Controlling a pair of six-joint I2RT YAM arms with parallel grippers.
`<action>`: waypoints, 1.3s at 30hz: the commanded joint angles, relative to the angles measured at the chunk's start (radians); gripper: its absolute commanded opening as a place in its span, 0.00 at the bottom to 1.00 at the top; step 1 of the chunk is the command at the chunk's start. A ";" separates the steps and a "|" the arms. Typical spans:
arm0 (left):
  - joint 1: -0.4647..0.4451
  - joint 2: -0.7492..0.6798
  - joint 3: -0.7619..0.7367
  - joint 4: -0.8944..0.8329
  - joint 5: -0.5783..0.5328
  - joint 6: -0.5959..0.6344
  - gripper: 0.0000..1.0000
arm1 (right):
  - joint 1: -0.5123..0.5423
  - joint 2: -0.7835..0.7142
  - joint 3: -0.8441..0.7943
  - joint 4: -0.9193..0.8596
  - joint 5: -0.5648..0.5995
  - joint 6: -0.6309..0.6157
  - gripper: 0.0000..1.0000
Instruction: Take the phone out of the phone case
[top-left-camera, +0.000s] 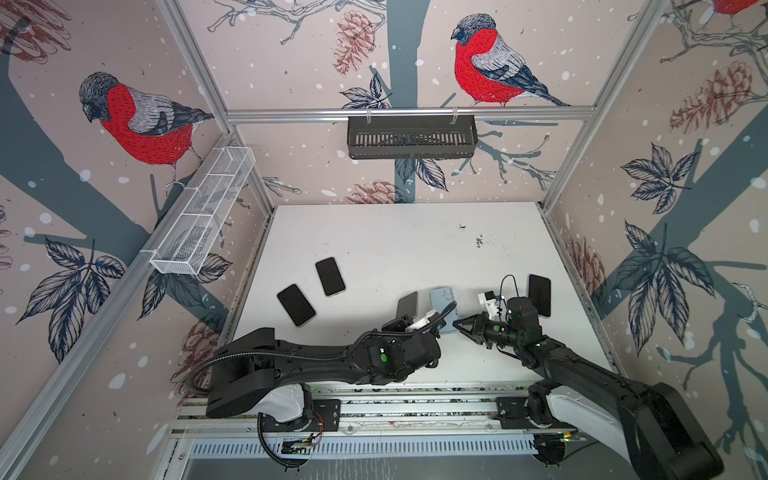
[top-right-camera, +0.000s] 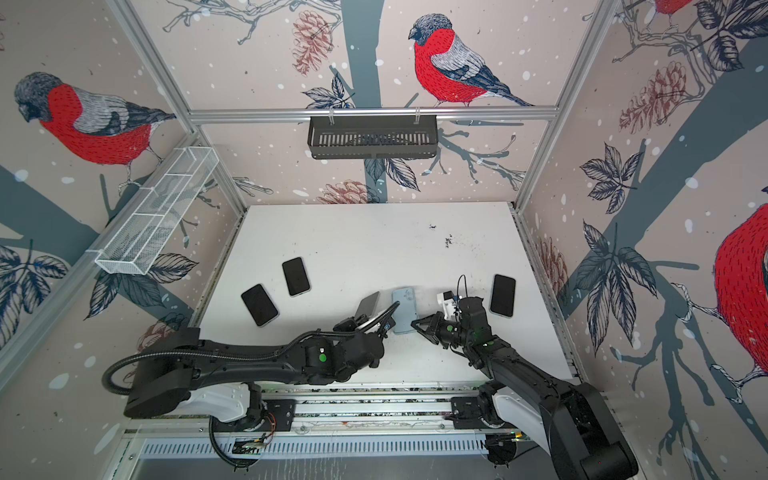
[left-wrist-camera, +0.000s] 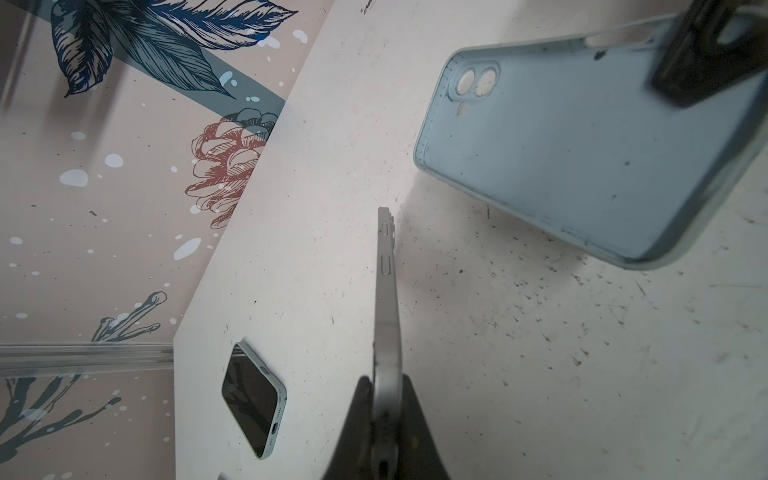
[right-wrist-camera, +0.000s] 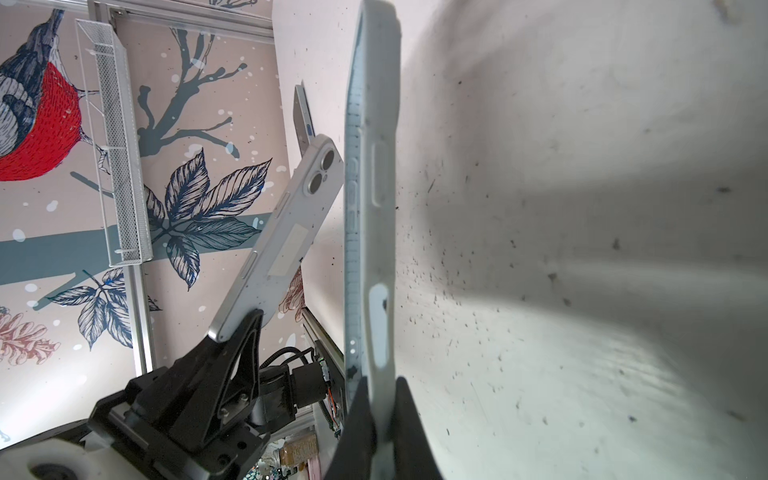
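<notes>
- Left end effector (left-wrist-camera: 384, 390) clenched on the bare phone's (right-wrist-camera: 286, 232) lower end, faces between its fingers.
- Right end effector (right-wrist-camera: 380, 390), close alongside, pinches the empty case's (left-wrist-camera: 582, 158) end.
- Phone looks stiff, slick, breakable; case soft: hold flat faces, not edges.

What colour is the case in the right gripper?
Pale blue; the phone case shows best in the left wrist view.

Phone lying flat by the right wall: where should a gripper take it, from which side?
Probably across its long edges at mid-length, from straight above. The phone lies flat, screen up, on the table, so only thin edges offer purchase, and its width is the narrower span for jaws.
</notes>
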 joint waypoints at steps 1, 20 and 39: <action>-0.014 0.046 0.009 -0.022 -0.089 -0.037 0.00 | 0.001 0.018 0.005 0.043 0.007 -0.026 0.01; -0.088 0.242 0.029 -0.017 -0.076 -0.065 0.63 | 0.030 0.101 -0.029 0.139 0.039 -0.013 0.01; -0.097 0.027 0.001 -0.091 -0.094 -0.321 0.98 | 0.125 0.226 -0.020 0.245 0.124 0.008 0.01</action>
